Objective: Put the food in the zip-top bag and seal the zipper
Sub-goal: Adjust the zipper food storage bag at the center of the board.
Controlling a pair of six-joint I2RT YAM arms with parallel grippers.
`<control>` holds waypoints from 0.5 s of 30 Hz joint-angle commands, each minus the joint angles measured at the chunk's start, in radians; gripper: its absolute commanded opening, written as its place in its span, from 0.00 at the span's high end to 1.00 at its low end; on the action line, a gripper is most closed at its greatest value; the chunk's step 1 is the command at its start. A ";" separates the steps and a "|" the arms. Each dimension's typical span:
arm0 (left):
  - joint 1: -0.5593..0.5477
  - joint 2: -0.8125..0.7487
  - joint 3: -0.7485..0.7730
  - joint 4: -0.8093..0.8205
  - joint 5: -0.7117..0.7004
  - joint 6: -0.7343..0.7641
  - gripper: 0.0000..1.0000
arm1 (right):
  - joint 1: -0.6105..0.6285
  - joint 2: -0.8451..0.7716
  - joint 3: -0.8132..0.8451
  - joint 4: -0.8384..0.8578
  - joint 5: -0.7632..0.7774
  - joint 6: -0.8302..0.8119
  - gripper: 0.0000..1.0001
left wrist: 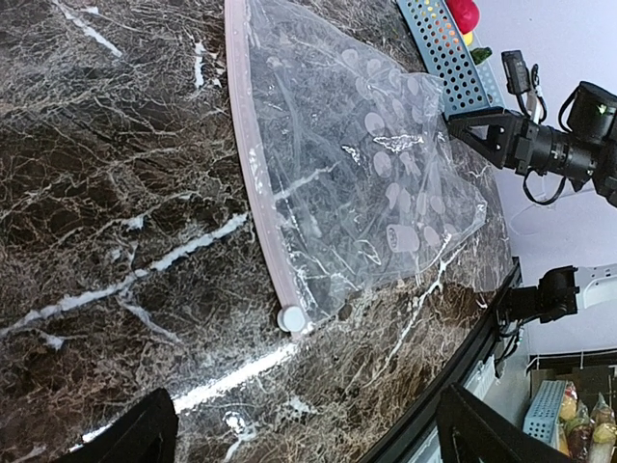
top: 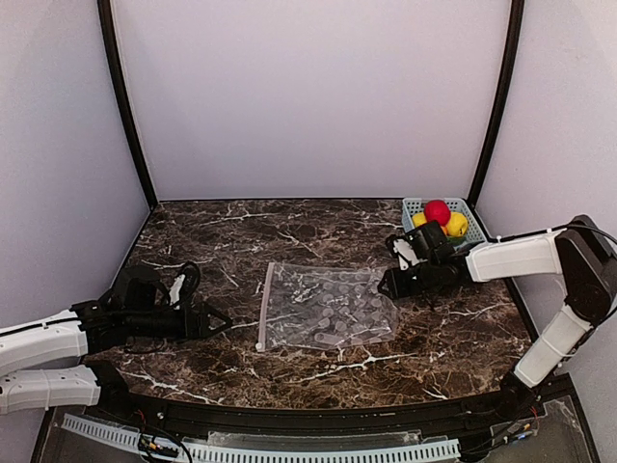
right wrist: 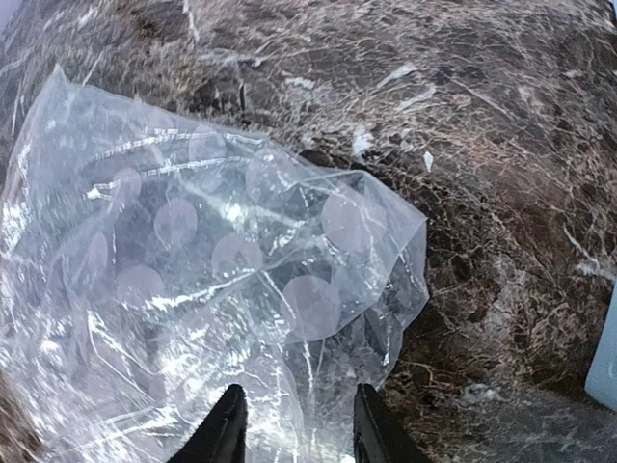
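Observation:
The clear dotted zip-top bag (top: 323, 307) lies flat mid-table, with its whitish-pink zipper (top: 262, 309) along the left edge. In the left wrist view the zipper (left wrist: 253, 164) ends at a white slider (left wrist: 291, 318), and the bag (left wrist: 366, 154) spreads behind it. The food, a red apple (top: 437, 211) and yellow pieces (top: 457, 224), sits in the basket. My left gripper (top: 217, 323) stands open left of the zipper, with bare marble between its fingertips (left wrist: 145, 434). My right gripper (right wrist: 297, 434) is open at the bag's right end (right wrist: 241, 260), crinkled film lying between its fingers (right wrist: 227, 429).
A light-blue slatted basket (top: 468, 207) stands at the back right corner, close behind my right arm; its wall (left wrist: 439, 58) shows in the left wrist view. A black rail (top: 289, 420) borders the near table edge. Pale walls close in the back and sides.

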 commanded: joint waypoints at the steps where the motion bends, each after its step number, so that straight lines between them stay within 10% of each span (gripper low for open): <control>1: -0.004 -0.010 -0.016 0.042 -0.024 -0.046 0.06 | -0.004 -0.092 0.036 -0.040 -0.020 -0.091 0.50; 5: -0.005 0.003 -0.012 0.084 -0.018 -0.067 0.05 | -0.001 -0.237 0.040 -0.084 -0.045 -0.144 0.36; 15: -0.004 0.087 0.025 0.193 -0.033 -0.100 0.03 | 0.262 -0.277 0.044 0.002 -0.055 -0.218 0.38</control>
